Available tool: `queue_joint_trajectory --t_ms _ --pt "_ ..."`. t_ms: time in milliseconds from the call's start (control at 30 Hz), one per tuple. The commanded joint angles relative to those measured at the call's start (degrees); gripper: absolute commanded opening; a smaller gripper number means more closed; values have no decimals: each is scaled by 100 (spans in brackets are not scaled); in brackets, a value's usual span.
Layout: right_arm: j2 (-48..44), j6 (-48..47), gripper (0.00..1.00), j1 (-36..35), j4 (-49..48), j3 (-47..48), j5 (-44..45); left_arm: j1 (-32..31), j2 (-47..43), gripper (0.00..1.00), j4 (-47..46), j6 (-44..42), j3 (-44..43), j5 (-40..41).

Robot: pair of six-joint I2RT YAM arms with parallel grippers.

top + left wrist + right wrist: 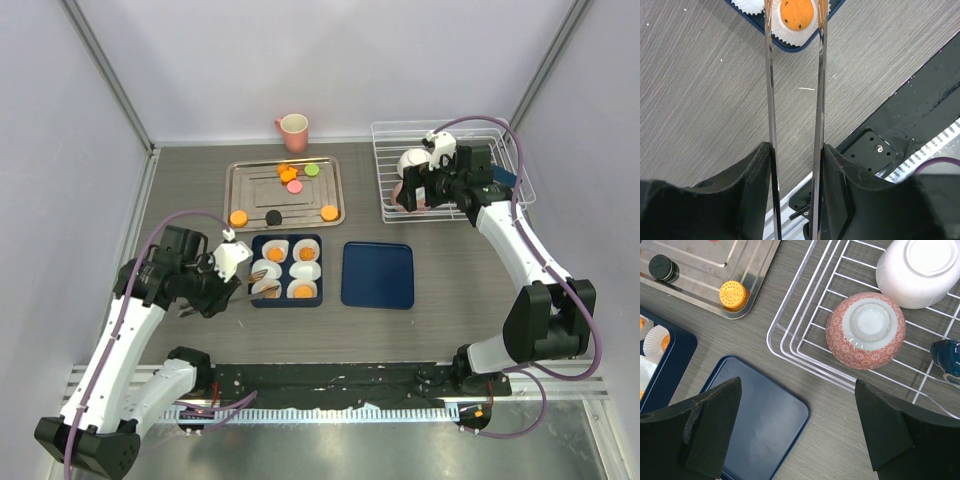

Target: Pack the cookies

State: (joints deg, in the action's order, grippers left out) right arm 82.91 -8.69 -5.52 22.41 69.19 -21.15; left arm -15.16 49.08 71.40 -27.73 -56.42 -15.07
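Note:
My left gripper [232, 268] [796, 150] is shut on a pair of metal tongs [771, 90]. The tong tips stand apart on either side of an orange cookie [797, 14] lying in a white paper cup of the dark blue box [287, 299] [790, 48]. More orange cookies [305, 253] sit in other cups of the box. On the metal tray [335, 190] lie loose cookies: orange [238, 217] [733, 294], black [272, 215] [663, 267], pink [294, 186] and green [312, 169]. My right gripper [420, 192] [797, 390] hangs open and empty over the near left corner of the wire rack [385, 135].
A dark blue lid [378, 274] [760, 420] lies flat to the right of the box. The wire rack holds an upturned red-patterned bowl [866, 330], a white bowl [920, 270] and a dark blue cup [946, 357]. A pink mug [293, 127] stands behind the tray.

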Motion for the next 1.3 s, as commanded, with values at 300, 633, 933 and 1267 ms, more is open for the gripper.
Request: queue_joint_trajectory --t_ms 300,633,933,1267 --pt "-3 -45 100 16 -53 42 -47 -14 66 47 -933 487 -527 -347" --pt "49 -45 100 16 -53 51 -39 -14 1261 48 -2137 1023 -1283 -646" --pt "76 -63 100 7 -44 42 -12 -14 2868 48 -3148 1498 -2214 -1103" --pt "-12 -54 100 7 -44 51 -12 -92 4380 51 -3913 1840 -2769 -1147"
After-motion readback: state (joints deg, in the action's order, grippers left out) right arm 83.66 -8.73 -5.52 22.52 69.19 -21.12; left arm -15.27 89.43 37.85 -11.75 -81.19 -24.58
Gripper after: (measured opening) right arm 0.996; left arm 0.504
